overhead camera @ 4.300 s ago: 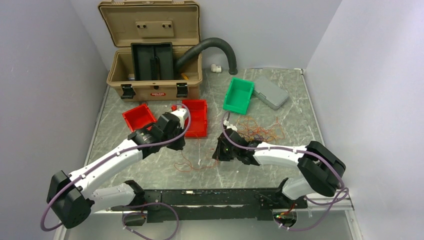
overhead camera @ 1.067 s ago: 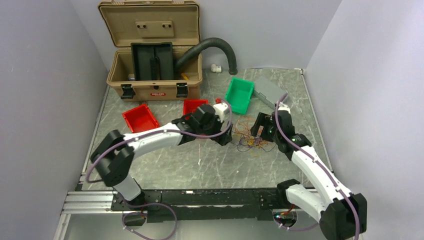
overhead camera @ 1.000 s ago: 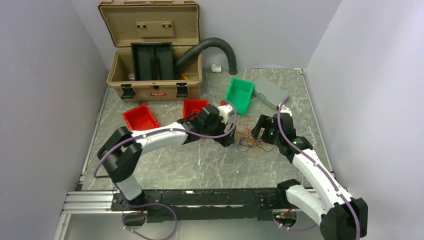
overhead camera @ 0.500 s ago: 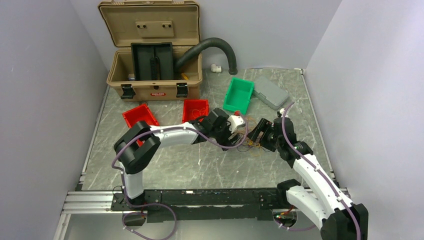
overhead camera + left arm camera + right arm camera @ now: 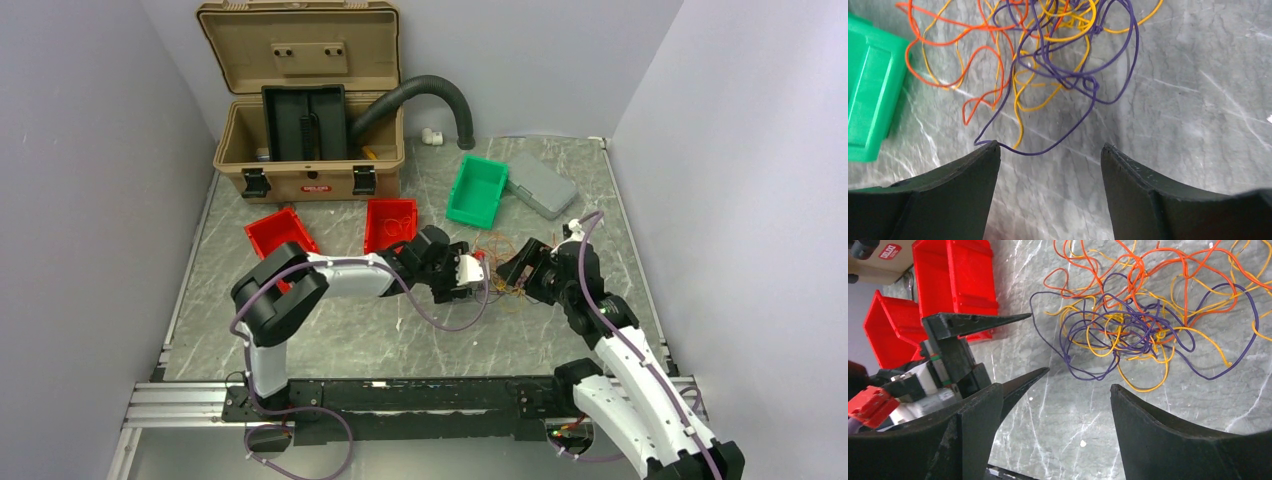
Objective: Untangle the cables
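The left arm is folded back on itself and stretched low across the desk toward the right, its left claw spread open and holding nothing. The right arm rises from the near right corner, wrist bent leftward, and the right claw is also spread wide and empty. The two face each other over the cables, a loose tangle of orange, yellow and purple strands lying flat right of the desk's middle. One purple loop lies at a left fingertip. The desk is grey marbled stone, shut in by pale walls. An open tan toolbox sits at the far left corner with a black hose arching beside it. A green bin and a grey case stand just beyond the tangle, and two red bins lie left of it.
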Robot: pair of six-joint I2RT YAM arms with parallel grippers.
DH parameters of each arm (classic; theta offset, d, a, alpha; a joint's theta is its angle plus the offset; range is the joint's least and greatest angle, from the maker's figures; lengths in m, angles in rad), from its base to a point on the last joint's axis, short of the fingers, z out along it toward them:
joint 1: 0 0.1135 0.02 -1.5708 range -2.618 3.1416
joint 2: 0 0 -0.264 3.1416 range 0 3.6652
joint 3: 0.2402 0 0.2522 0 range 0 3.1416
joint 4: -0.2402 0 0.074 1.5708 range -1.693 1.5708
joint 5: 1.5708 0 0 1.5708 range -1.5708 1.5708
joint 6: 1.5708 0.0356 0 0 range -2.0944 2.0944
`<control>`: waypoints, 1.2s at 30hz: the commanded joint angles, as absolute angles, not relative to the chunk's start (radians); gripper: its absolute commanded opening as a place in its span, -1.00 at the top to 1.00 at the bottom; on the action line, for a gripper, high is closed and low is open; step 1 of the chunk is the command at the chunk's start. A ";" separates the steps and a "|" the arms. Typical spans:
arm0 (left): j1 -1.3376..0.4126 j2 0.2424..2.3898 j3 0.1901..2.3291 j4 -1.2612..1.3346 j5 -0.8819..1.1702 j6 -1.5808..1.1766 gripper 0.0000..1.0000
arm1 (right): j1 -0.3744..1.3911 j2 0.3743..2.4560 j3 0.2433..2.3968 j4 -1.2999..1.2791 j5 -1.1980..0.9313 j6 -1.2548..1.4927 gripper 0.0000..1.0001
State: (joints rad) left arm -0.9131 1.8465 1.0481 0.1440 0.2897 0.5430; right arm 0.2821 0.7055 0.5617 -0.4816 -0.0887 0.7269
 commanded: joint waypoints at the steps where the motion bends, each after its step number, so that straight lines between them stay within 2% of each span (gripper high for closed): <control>1: -0.918 1.921 1.132 0.144 0.374 0.642 -0.53 | 0.279 0.699 0.584 -0.509 -0.103 0.740 -0.62; 4: -0.919 1.970 1.170 0.119 0.385 0.637 -0.44 | 0.278 0.716 0.594 -0.517 -0.098 0.731 -0.63; 6: -0.920 1.991 1.190 0.092 0.390 0.637 -0.23 | 0.279 0.717 0.586 -0.512 -0.090 0.730 -0.63; 10: -0.920 1.995 1.193 0.076 0.406 0.619 0.58 | 0.278 0.718 0.575 -0.494 -0.077 0.730 -0.63; 12: -0.922 1.968 1.164 0.110 0.398 0.585 0.91 | 0.279 0.729 0.579 -0.499 -0.065 0.722 -0.63; 13: -0.922 1.942 1.138 0.136 0.400 0.564 1.00 | 0.279 0.738 0.584 -0.511 -0.057 0.720 -0.63; 18: -0.922 1.800 1.009 0.247 0.445 0.463 1.00 | 0.279 0.740 0.545 -0.503 -0.023 0.728 -0.63; 25: -0.922 1.653 0.964 0.306 0.488 0.311 1.00 | 0.290 0.770 0.496 -0.412 -0.004 0.755 -0.65; 30: -0.921 1.618 1.042 0.292 0.520 0.190 1.00 | 0.310 0.848 0.591 -0.482 0.088 0.789 -0.71; 36: -0.921 1.592 1.175 0.127 0.520 0.105 1.00 | 0.311 0.933 0.694 -0.549 0.031 0.860 -0.76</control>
